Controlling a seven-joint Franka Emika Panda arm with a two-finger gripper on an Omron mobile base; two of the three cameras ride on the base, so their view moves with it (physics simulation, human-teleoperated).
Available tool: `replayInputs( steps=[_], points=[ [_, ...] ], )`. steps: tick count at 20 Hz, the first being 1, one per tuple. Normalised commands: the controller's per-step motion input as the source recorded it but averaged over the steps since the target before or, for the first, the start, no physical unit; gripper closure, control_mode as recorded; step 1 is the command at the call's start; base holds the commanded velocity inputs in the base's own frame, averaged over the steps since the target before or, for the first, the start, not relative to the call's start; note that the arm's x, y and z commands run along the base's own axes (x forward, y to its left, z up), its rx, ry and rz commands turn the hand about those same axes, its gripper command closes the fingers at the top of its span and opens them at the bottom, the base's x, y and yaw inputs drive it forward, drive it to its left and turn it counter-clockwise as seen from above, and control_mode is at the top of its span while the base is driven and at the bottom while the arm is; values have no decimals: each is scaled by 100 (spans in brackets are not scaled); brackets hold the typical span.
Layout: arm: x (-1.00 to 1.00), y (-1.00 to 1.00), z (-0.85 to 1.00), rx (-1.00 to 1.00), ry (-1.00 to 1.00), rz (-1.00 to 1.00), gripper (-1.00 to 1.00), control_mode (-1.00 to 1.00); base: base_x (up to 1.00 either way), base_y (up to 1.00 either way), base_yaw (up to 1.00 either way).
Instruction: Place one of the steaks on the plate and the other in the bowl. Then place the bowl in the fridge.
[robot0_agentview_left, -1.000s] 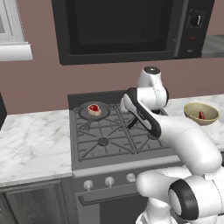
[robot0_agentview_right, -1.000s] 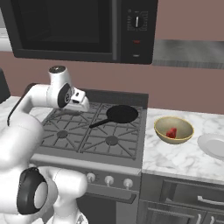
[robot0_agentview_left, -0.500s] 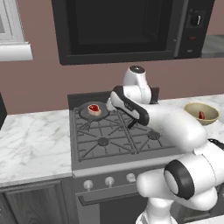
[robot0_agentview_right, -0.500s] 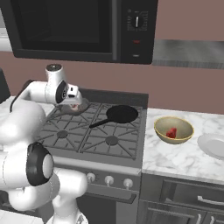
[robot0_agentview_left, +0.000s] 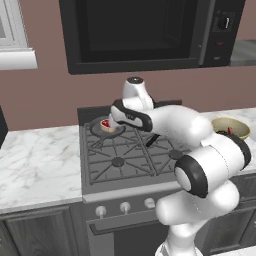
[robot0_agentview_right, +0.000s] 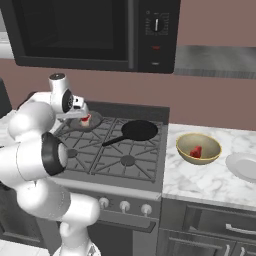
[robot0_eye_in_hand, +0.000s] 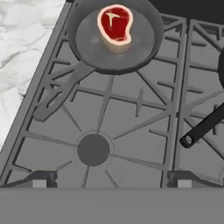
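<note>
Only hand view shows steak (robot0_eye_in_hand: 115, 24) clearly.

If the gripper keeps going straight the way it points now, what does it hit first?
Probably the stove grate: the open gripper looks down at bare grate. The steak in the grey pan sits farther ahead, off that line. Depth is hard to judge.

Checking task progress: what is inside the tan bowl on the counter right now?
One steak lies inside the bowl, red against the yellowish inside. The near wall covers its lower part. The other steak sits in the grey pan on the stove.
</note>
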Motion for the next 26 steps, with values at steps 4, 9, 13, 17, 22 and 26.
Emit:
replayInputs(
  steps=[4,9,13,17,22,26],
  points=[
    [59,18,-25,-2,4,0,-100,-100,0,0,0],
    [43,29,-7,-3,2,0,-100,-100,0,0,0],
    [56,3,-33,-1,8,0,-100,-100,0,0,0],
    [54,0,-32,0,10,0,-100,-100,0,0,0],
    [59,0,-33,-2,10,0,-100,-100,0,0,0],
    [50,4,-21,-10,15,0,-100,-100,0,0,0]
  ],
)
